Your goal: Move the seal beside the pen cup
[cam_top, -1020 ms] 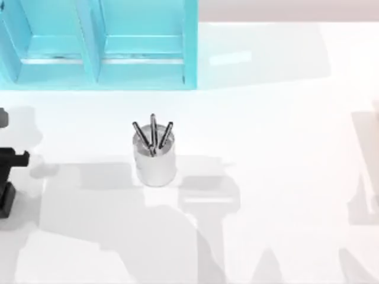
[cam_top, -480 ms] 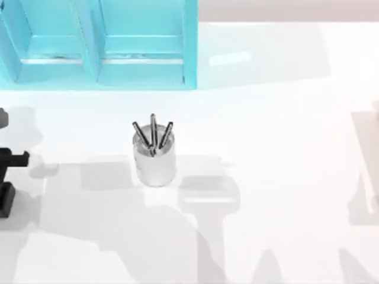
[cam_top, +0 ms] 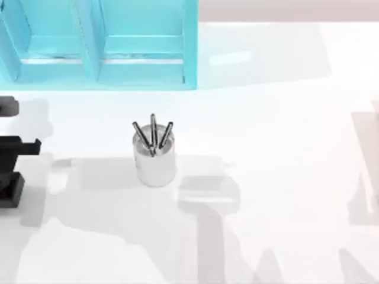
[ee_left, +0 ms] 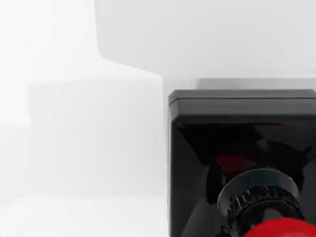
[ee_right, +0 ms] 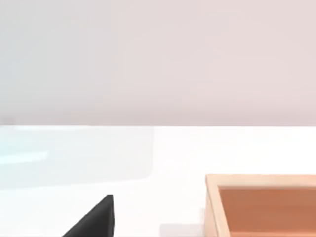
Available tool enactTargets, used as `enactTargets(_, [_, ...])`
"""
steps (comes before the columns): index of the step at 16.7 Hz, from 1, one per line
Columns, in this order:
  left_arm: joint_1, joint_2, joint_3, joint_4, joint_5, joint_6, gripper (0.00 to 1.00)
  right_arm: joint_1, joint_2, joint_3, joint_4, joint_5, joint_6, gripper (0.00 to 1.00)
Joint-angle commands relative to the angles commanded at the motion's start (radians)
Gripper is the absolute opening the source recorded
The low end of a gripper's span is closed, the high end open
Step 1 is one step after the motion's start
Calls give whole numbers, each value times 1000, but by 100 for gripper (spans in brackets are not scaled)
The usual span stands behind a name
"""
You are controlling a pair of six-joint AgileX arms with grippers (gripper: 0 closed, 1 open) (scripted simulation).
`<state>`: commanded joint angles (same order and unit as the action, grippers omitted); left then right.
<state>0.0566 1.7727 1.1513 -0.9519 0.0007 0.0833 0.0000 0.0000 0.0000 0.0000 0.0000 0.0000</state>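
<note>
The pen cup, a plain white cylinder with three dark pens, stands upright a little left of the table's middle. At the table's far left edge my left gripper hangs over the seal, whose black block shows just below it. In the left wrist view the seal is very close, its black square base away from the camera and its red knob nearest. It travels with the gripper, so the gripper is shut on it. A wide stretch of white table separates seal and cup. A black part of my right gripper shows in the right wrist view.
A turquoise cabinet stands along the back left of the table, behind the cup. A wooden box sits on the white surface in the right wrist view. Arm shadows lie across the table's front.
My left gripper and the seal have shifted together a little to the right and toward the back. The pen cup has not moved.
</note>
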Motion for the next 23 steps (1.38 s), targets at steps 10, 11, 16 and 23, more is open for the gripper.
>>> enactTargets(10, [-386,-51,430,-480,0,-388,0,0,0,0,0,0,0,100])
enactTargets(11, [-392,-54,436,-486,0,-394,0,0,0,0,0,0,0,100])
enactTargets(16, [-389,-33,450,-482,1,-393,0,0,0,0,0,0,0,100])
enactTargets(23, [-409,230,683,-456,2,-408,0,0,0,0,0,0,0,100])
